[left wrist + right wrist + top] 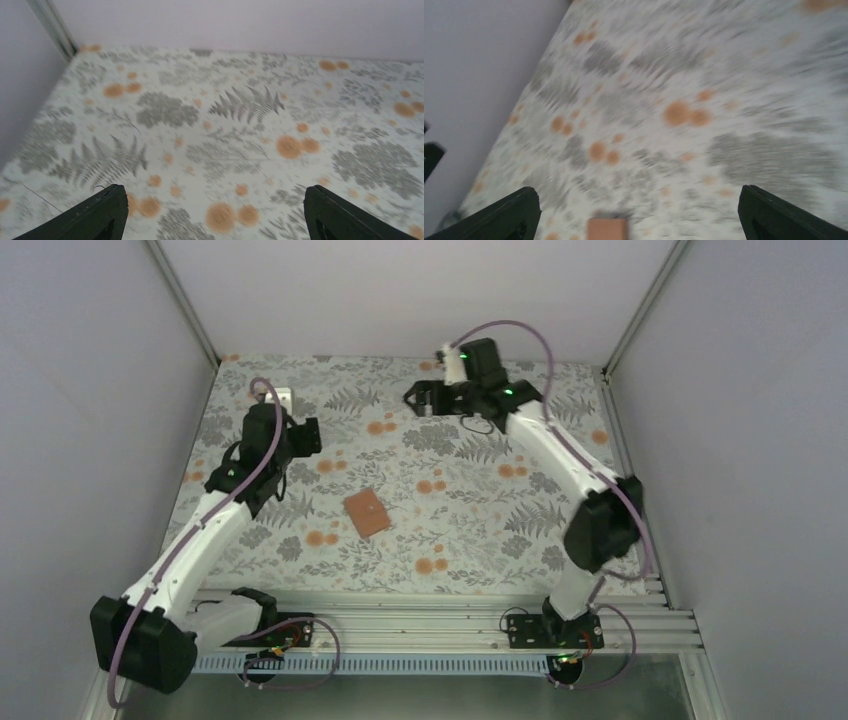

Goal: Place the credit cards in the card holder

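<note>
Top external: holder (367, 512) lies flat; left gripper (308, 435) at its 11 o'clock, right gripper (418, 398) at 1 o'clock, both spread wide, empty.

Desk (450, 540): off-white cover, printed with grey fern fronds and leaf clusters, plus orange dots singly and in pairs.
Card holder (367, 512): plain tan-brown, no pattern visible.
Left arm (200, 540) and right arm (545, 445): white links, black joints.
Cables (130, 640): dull purple.
Light (508, 392) on right arm: green.
Left hand (212, 210) and right hand (638, 192): fingers (95, 217) black.
Walls (400, 290): pale grey-lilac.
Rail (450, 625): silver.
</note>
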Controlling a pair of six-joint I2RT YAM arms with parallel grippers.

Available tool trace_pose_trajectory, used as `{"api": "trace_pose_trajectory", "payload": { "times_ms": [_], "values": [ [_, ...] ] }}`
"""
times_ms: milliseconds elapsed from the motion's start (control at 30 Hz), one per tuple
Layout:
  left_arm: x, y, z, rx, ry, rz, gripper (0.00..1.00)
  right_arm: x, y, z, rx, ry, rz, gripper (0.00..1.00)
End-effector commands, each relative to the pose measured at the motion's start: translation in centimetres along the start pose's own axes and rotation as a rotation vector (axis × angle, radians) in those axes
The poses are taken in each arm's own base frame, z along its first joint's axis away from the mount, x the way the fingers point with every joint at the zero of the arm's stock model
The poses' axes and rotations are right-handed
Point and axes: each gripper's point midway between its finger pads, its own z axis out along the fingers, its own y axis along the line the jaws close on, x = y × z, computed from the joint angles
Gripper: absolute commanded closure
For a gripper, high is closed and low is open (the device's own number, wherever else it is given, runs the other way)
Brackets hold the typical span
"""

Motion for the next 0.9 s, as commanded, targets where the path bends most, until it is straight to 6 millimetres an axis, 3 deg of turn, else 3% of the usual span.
{"api": "trace_pose_trajectory", "payload": {
  "times_ms": [0,67,133,267,333,400,533,600,700,767,867],
  "values": [
    [-2.5,2.5,0.2,-0.079,-0.213,0.113,0.13,-4.2,-6.6,-8.6,0.361,-0.343,-0.041,0.00],
    [-1.7,3.7,1.2,-0.108,-0.211,0.121,0.14,-4.2,-9.0,-11.6,0.455,-0.454,-0.045,0.00],
    [-1.2,5.2,1.8,-0.100,-0.257,0.104,0.17,-2.8,-12.2,-13.5,0.582,-0.502,-0.032,0.00],
    [1.3,6.8,2.6,-0.073,-0.369,0.190,0.16,0.0,-17.9,-15.2,0.606,-0.505,0.036,0.00],
    [3.1,8.1,3.9,-0.083,-0.352,0.189,0.16,1.7,-19.9,-16.2,0.616,-0.542,0.036,0.00],
    [5.3,9.4,5.0,-0.099,-0.338,0.180,0.16,2.4,-20.6,-17.5,0.663,-0.638,-0.052,0.00],
    [7.4,10.5,6.4,-0.087,-0.369,0.130,0.17,5.1,-23.2,-16.7,0.707,-0.665,-0.113,0.00],
    [6.4,10.6,7.1,-0.085,-0.393,0.130,0.21,6.5,-24.2,-16.0,0.728,-0.683,-0.147,0.00],
    [5.9,10.6,7.5,-0.071,-0.447,0.116,0.20,7.9,-25.9,-14.2,0.753,-0.648,-0.200,0.00],
    [6.4,9.6,8.6,-0.029,-0.419,0.159,0.22,8.0,-27.0,-13.5,0.770,-0.639,-0.220,0.00],
    [6.9,9.1,7.6,-0.026,-0.482,0.183,0.18,6.6,-27.0,-13.2,0.754,-0.675,-0.260,0.00]
  ]
}}
